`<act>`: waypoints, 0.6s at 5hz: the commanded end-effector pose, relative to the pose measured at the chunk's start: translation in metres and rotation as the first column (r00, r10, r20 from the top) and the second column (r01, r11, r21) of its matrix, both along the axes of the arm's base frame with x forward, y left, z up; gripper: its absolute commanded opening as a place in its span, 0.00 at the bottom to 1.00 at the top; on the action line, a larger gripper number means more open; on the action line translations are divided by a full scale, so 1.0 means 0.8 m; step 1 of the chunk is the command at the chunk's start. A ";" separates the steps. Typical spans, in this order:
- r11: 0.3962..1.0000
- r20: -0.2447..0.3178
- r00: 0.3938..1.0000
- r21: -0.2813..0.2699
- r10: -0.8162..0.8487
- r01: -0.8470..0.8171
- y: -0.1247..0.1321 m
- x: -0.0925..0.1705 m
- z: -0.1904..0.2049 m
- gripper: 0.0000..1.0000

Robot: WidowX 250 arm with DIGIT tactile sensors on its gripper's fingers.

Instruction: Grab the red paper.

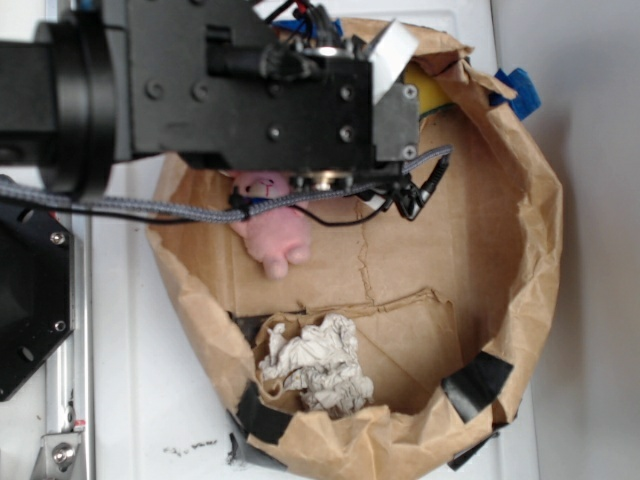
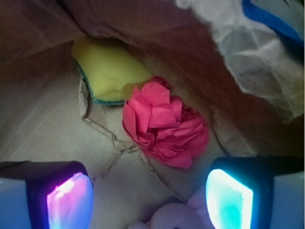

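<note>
Here the red paper (image 2: 164,126) lies crumpled, rose-like; the gripper (image 2: 150,198) spread apart.

The red paper (image 2: 164,126) lies against the sponge (image 2: 112,71) (both inside the bag (image 1: 500,230)).

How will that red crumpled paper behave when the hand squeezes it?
The red paper is loosely crumpled, so it will probably compress and feel very light. Its folds should give the hand good grip. Lying against the yellow sponge, it likely won't roll.
</note>
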State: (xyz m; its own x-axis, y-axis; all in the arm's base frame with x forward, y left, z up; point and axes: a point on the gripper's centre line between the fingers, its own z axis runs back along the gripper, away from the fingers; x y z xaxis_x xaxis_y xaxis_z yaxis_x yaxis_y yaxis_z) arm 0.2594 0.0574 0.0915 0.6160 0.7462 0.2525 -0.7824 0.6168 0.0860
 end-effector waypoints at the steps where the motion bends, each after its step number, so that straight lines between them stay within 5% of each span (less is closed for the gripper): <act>1: 1.000 0.048 0.998 0.007 0.030 -0.031 0.014 0.002 0.017 1.00; 3: 0.997 0.032 0.998 0.058 0.054 -0.056 0.014 0.020 -0.010 1.00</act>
